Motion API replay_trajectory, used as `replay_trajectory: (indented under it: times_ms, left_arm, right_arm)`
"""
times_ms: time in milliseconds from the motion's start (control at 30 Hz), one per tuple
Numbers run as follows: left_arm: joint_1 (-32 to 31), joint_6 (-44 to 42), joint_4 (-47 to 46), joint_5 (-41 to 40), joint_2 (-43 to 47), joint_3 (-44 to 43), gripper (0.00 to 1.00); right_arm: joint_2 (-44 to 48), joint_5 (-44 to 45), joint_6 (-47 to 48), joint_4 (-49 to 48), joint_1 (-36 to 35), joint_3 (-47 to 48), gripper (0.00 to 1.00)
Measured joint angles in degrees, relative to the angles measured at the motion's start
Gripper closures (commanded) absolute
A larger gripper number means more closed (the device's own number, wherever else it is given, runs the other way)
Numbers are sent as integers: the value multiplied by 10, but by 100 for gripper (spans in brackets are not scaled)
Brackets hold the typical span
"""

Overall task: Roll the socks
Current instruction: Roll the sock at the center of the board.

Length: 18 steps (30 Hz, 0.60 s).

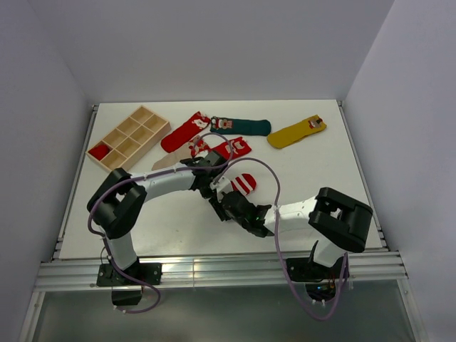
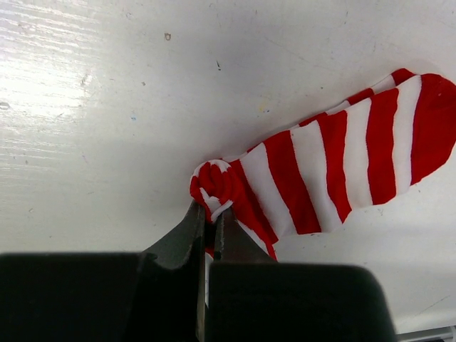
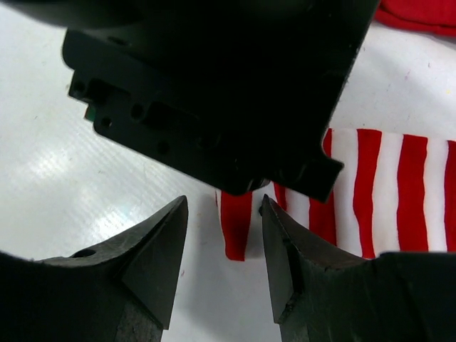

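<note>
Top external. Ana: Where are the claws?
Ben: Both meet over the middle of the table (image 1: 320,185). The left claw (image 1: 219,189) points down onto the near end of the striped sock (image 1: 244,183). The right claw (image 1: 226,206) sits just beside it, nearer the bases. Beyond the claws lie a red sock (image 1: 184,132), a dark green sock (image 1: 242,127), a mustard yellow sock (image 1: 296,132), a second red sock (image 1: 231,148) and a beige sock (image 1: 165,163). A wooden tray (image 1: 128,137) is farther off.

Left wrist. Ana: What's its grip?
Ben: The left claw (image 2: 210,221) is pinched tight on the striped sock (image 2: 335,164). A small rolled curl (image 2: 216,182) sits right at the tips. The rest lies flat on the table (image 2: 107,107), stretching away from the claw.

Right wrist. Ana: And that one?
Ben: The right claw (image 3: 223,206) stands partly apart, holding nothing. The striped sock (image 3: 385,192) has its edge just past the gap. The left claw (image 3: 214,92) hangs dark directly ahead. I can't tell whether the tips touch fabric.
</note>
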<state>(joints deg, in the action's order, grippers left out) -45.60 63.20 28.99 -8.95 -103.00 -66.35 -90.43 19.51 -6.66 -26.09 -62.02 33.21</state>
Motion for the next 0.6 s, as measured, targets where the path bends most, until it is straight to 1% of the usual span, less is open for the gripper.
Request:
replay_trajectory:
  times_ms: [167, 400, 467, 500, 533, 600]
  left_arm:
    - [7, -2, 0, 5, 0, 0, 100]
    - [19, -6, -4, 24, 0, 1, 100]
    - [22, -9, -5, 31, 0, 1, 100]
    - [24, -10, -7, 34, 0, 2, 100]
    - [26, -11, -9, 37, 0, 3, 100]
    - [31, -11, -14, 43, 0, 6, 99]
  right_arm:
    - [-24, 19, -3, 0, -1, 14, 51]
    - [-49, 50, -24, 11, -1, 27, 52]
    - [-55, 57, -28, 16, -1, 31, 58]
    - [-58, 61, -29, 19, -1, 34, 63]
    - [-61, 64, -31, 22, -1, 37, 74]
    - [-64, 68, -33, 26, -1, 42, 87]
